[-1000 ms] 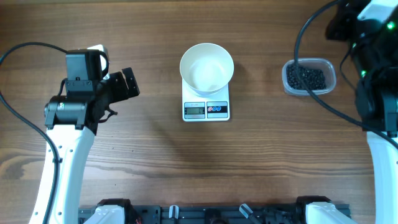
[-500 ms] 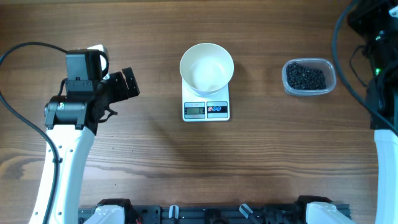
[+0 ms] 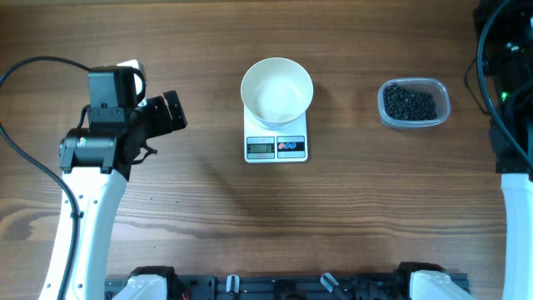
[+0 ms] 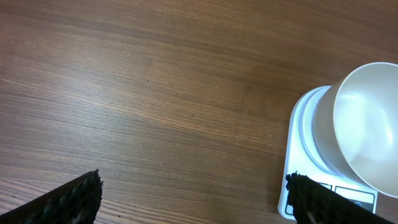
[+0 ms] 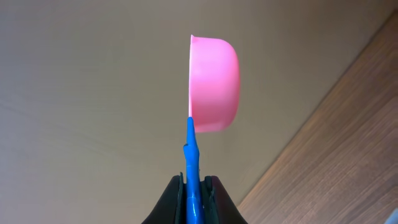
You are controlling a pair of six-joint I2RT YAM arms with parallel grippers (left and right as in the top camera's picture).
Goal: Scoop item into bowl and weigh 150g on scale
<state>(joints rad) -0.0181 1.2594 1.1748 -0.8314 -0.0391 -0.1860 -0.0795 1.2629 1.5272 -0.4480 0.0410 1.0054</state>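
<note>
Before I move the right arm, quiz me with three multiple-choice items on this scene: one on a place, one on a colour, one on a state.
1. Where does the bowl stand?
A on the scale; B in the tub; C beside the scale.
2. What colour is the scoop in the right gripper?
A green; B pink; C white.
3. What is in the bowl?
A nothing; B a few beads; C a heap of beads.

Key:
1 A: the bowl sits on the scale's platform, just behind the display.
2 B: the scoop's cup shows pink in the right wrist view.
3 A: the bowl's inside is bare white, and the beads lie in the tub.
</note>
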